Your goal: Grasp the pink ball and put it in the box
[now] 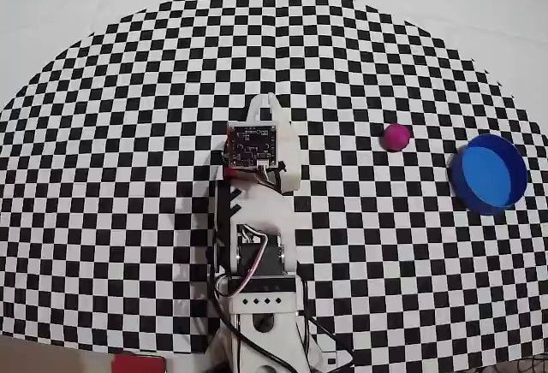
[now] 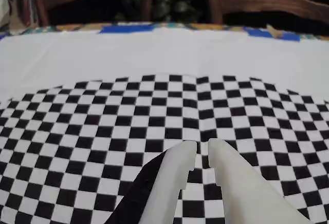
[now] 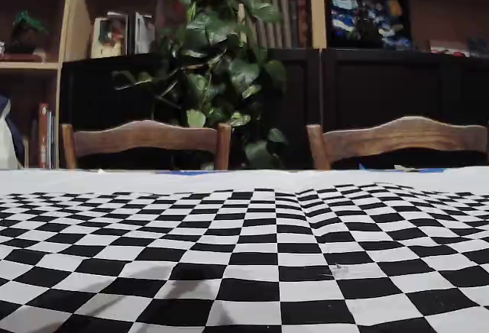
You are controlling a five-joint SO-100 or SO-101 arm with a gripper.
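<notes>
In the overhead view the pink ball [image 1: 396, 137] rests on the checkered mat, right of centre. The round blue box [image 1: 490, 172] stands further right, about two ball widths from it, with nothing inside. My gripper [image 1: 272, 103] points toward the far side of the table, well left of the ball. In the wrist view my gripper [image 2: 202, 146] hovers over the checkers with its white fingers [image 2: 231, 183] almost touching at the tips and nothing between them. Ball and box are out of the wrist and fixed views.
The checkered mat [image 1: 128, 176] lies on a white tablecloth [image 2: 154, 54]. Two wooden chairs [image 3: 145, 138] stand behind the table's far edge, with a plant [image 3: 221, 58] and shelves behind them. A red object [image 1: 137, 363] lies at the near edge beside the arm's base.
</notes>
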